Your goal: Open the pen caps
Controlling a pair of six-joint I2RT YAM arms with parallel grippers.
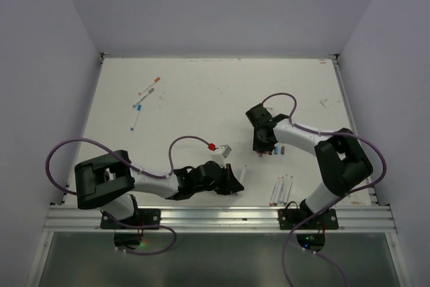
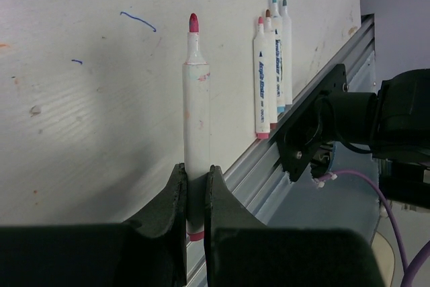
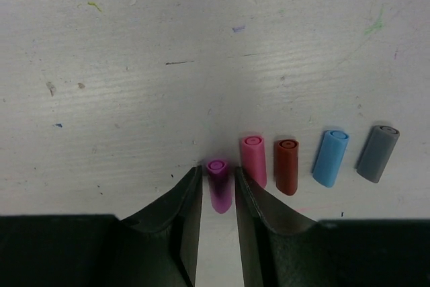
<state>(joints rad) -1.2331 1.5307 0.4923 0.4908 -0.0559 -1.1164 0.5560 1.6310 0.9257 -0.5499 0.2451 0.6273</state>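
Note:
My left gripper (image 1: 236, 183) is shut on a white pen (image 2: 197, 132) with a bare pink-red tip and no cap, held low near the table's front edge; in the left wrist view the jaws (image 2: 195, 179) clamp its lower barrel. My right gripper (image 1: 262, 144) is open, its jaws either side of a purple cap (image 3: 219, 183) lying on the table, with a small gap on each side (image 3: 218, 169). To its right lie a pink cap (image 3: 253, 159), a red-brown cap (image 3: 287, 165), a blue cap (image 3: 330, 157) and a grey cap (image 3: 378, 153).
Several uncapped pens (image 1: 281, 189) lie side by side at the front right, also in the left wrist view (image 2: 272, 72). A few capped pens (image 1: 144, 99) lie at the back left. Small, white and red, the camera and its cable plug sit on my left arm. The metal front rail (image 1: 222, 216) is close to the left gripper.

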